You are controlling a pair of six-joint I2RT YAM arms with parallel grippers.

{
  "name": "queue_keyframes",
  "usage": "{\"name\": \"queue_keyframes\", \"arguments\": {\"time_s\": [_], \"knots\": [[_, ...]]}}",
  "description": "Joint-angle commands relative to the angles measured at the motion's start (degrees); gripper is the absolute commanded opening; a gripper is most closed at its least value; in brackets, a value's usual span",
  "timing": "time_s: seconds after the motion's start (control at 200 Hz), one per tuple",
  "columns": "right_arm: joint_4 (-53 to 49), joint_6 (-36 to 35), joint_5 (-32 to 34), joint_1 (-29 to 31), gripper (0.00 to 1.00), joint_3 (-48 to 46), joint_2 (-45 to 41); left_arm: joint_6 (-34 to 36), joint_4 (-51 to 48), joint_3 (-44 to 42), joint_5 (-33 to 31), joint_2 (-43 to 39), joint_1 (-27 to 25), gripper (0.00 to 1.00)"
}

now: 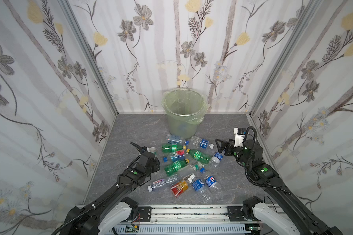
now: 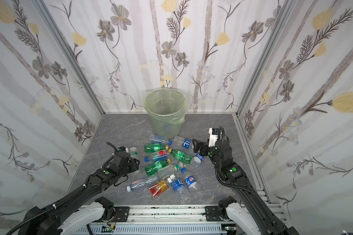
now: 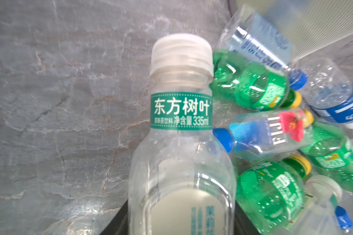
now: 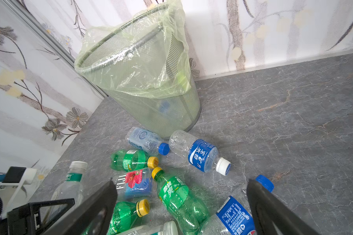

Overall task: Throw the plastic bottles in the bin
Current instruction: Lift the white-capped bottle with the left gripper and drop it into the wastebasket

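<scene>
Right wrist: bottles [image 4: 202, 155] lie before bin [image 4: 157, 116]

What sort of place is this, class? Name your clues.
Probably a staged robot test booth: floral-papered panels in metal framing enclose a grey tabletop, and two robot arms mount on its front rail.

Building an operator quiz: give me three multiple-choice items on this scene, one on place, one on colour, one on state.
1. Where does the bin stand? A by the back wall; B at the front rail; C among the bottles.
2. Cap colour of the bottle in the left gripper? A blue; B white; C yellow.
3. The right gripper is: A open; B shut on a bottle; C out of view.
1A, upright against that wall; 2B, white in the left wrist view; 3A, jaws apart, holding nothing.
</scene>
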Motion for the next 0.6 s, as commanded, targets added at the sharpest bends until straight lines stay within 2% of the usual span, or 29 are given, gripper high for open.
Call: {"name": "queue_keyframes", "arguments": {"time_s": [0.0, 0.165, 0.31, 0.45, 0.595], "knots": [[1.05, 0.15, 1.52, 0.03, 1.00, 0.02, -0.06, 2.73, 1.10, 3.21, -1.83, -5.03, 0.08, 0.45], [0.55, 0.19, 3.12, 0.00, 1.00, -0.55, -0.50, 5.97, 1.10, 11.01, -3.44, -10.55, 0.08, 0.45], [0.79, 0.19, 3.66, 0.01, 1.00, -1.03, -1.11, 10.01, 1.18, 21.35, -3.42, -7.90, 0.06, 0.45], [0.92, 0.28, 3.76, 0.03, 1.00, -1.48, -1.20, 13.80, 2.56, 35.57, -0.46, 2.38, 0.04, 0.45], [2.28, 1.19, 2.86, 0.01, 1.00, -2.16, -0.18, 16.21, 4.16, 58.25, 5.22, 22.75, 0.16, 0.45]]}}
